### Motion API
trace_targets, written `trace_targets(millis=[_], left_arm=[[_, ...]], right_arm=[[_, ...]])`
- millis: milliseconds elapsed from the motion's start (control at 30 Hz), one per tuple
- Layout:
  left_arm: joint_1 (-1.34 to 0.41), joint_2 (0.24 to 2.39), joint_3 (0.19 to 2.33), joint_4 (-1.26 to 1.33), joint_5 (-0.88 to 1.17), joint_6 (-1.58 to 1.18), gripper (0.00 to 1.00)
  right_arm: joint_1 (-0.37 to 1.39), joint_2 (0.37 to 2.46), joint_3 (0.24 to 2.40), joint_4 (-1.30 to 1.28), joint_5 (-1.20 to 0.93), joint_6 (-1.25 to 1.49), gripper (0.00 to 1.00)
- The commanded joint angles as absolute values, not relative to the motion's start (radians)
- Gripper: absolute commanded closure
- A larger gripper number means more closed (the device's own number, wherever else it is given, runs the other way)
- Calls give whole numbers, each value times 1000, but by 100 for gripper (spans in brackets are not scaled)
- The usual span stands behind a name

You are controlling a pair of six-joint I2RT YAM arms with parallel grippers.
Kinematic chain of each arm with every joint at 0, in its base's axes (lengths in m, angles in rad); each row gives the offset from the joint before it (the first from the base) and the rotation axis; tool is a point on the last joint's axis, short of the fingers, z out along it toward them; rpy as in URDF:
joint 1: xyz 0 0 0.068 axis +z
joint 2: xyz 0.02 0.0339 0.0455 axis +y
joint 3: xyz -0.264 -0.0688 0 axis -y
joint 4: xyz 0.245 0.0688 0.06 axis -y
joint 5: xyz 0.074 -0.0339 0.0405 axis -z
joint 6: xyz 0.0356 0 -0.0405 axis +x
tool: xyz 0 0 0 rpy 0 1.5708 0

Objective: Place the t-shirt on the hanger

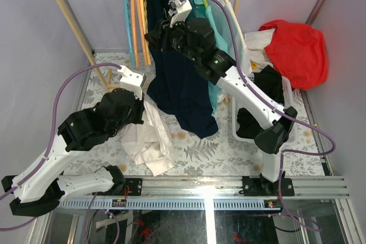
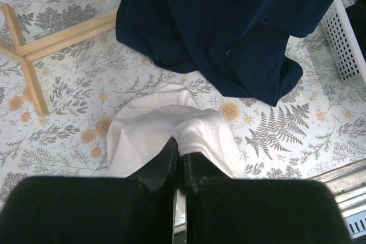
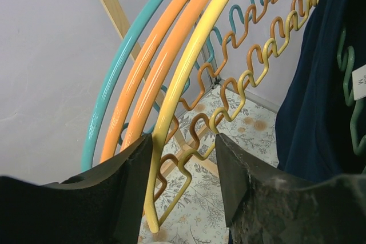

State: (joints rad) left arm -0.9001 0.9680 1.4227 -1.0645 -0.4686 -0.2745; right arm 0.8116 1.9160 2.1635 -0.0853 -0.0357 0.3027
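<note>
Left gripper [image 2: 178, 147], lower centre of its wrist view, clenched on a bunched fold of the t-shirt [image 2: 166, 124], which trails onto the floral counter [image 1: 229, 152] at lower left. Right gripper [image 3: 183, 170] released, jaws apart astride the hanger [image 3: 177, 84] at the rack [image 1: 71, 12], upper centre. Orange hangers [image 3: 157, 72] and a teal hanger [image 3: 108, 87] crowd its left; a hanging navy shirt [image 1: 183, 95] hangs just to its right. A white basket [image 1: 294, 100] and red cloth [image 1: 297, 47] occupy the right.

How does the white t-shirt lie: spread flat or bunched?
Bunched: the t-shirt sits crumpled in a heap, one fold pinched in the shut left tool.
</note>
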Motion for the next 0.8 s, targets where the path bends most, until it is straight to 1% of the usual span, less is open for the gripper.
trace_targets(millis=[0, 200, 300, 400, 533, 633, 767], left_arm=[[-890, 952, 1442, -1055, -486, -252, 100], [-891, 948, 1440, -1055, -489, -251, 100], [-891, 949, 1437, -1054, -488, -251, 100], [-890, 950, 1443, -1059, -490, -253, 100], [-890, 943, 1445, -1066, -491, -253, 100], [-891, 937, 1444, -1070, -497, -253, 100], [-890, 930, 1449, -1076, -503, -253, 100]], right_arm=[[825, 1908, 2209, -52, -21, 298, 44], [837, 1910, 2207, -51, -14, 288, 42], [852, 1918, 2220, -63, 24, 274, 41], [878, 1945, 2263, -94, 94, 240, 40], [920, 2002, 2348, -149, 242, 174, 39], [937, 2022, 2355, -143, 352, 143, 39], [940, 2039, 2377, -150, 439, 130, 39]])
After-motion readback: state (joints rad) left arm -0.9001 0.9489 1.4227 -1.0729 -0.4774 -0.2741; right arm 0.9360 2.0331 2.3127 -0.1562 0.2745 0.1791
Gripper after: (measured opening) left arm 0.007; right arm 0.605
